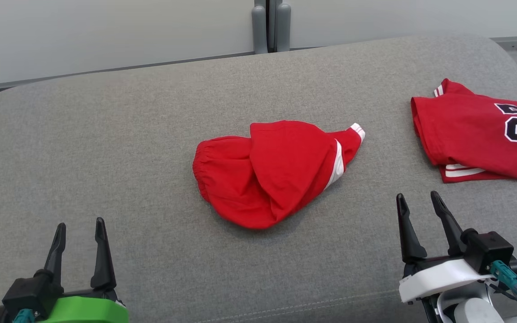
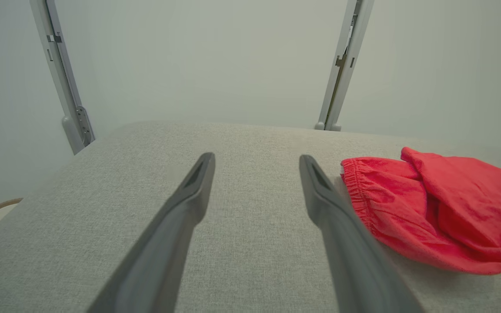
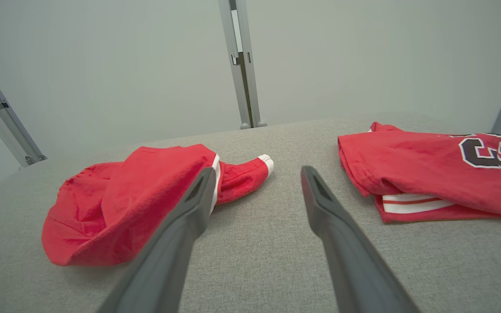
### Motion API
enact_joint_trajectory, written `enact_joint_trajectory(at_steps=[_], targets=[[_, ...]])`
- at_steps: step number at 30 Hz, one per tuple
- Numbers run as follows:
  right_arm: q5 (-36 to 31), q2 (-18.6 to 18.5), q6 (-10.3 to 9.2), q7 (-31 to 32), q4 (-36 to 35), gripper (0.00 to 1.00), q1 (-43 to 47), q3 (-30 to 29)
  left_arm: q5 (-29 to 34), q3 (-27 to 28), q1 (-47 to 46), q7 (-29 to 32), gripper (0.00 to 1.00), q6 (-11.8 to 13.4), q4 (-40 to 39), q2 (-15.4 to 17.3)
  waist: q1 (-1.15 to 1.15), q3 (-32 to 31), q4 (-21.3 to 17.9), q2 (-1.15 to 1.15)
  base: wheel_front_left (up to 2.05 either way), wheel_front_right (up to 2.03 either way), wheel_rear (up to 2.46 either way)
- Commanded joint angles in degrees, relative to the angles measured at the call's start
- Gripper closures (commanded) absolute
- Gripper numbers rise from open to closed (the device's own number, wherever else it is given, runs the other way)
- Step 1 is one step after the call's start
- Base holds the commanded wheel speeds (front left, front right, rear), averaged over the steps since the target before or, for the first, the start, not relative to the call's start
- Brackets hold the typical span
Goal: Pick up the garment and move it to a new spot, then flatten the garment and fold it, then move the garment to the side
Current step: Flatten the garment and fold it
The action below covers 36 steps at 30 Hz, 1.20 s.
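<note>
— Where is the crumpled red garment [image 1: 276, 172]?

— It's on the grey padded surface [image 1: 151, 134], ahead of both arms. It lies forward and to the right of the left gripper [image 1: 81, 223], and forward and to the left of the right gripper [image 1: 417, 195]. Neither one touches it.

— And the fingers?

— Both pairs are spread wide and hold nothing. The garment's elastic waistband faces the left gripper, its white-trimmed hem the right.

— The other red piece?

— That's a folded red jersey [image 1: 478, 134] (black number, white outline). It sits just ahead and to the right of the right gripper, well apart from the heap.
</note>
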Motion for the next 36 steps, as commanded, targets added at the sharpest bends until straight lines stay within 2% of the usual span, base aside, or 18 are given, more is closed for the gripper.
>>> enact_joint_trajectory(at_steps=[1, 7, 13, 19, 25, 31, 36], targets=[[-0.06, -0.15, -0.07, -0.19, -0.06, 0.00, -0.24, 0.08, -0.32, -0.07, -1.03, 0.26, 0.00, -0.32, 0.49, 0.07, 0.00, 0.11, -0.05, 0.00, 0.00, 0.00, 0.00], [-0.18, -0.16, -0.07, -0.19, -0.37, 0.00, -0.69, 0.07, -1.09, -2.18, -2.66, 2.62, 0.00, -2.19, 2.43, 0.14, 0.00, 1.05, -0.21, 0.00, 0.00, 0.00, 0.00], [-0.35, -0.12, -0.07, -0.19, -0.71, 0.00, -1.81, 0.89, -0.79, -7.87, -7.35, 9.01, 0.00, -7.07, 7.05, 0.64, 0.00, 3.03, -1.17, 0.00, 0.00, 0.00, 0.00], [-0.29, -0.06, -0.07, -0.17, -0.93, 0.00, -3.31, 1.79, 0.86, -15.14, -15.92, 13.81, 0.00, -11.58, 15.53, 1.76, 0.00, 6.05, -2.79, 0.00, 0.00, 0.00, 0.00], [0.13, 0.05, -0.07, -0.17, -1.16, 0.00, -4.64, 2.13, 2.79, -22.15, -23.78, 13.12, 0.00, -12.72, 23.05, 4.01, 0.00, 8.96, -5.12, 0.00, 0.00, 0.00, 0.00], [0.53, 0.16, -0.07, -0.17, -1.42, 0.00, -5.76, 2.07, 3.25, -29.90, -31.03, 9.13, 0.00, -12.75, 28.23, 6.20, 0.00, 11.47, -6.63, 0.00, 0.00, 0.00, 0.00], [0.68, 0.24, -0.07, -0.17, -1.58, 0.00, -6.38, 2.01, 3.46, -32.67, -35.29, 5.59, 0.00, -12.76, 32.55, 6.36, 0.00, 12.52, -7.45, 0.00, 0.00, 0.00, 0.00]])
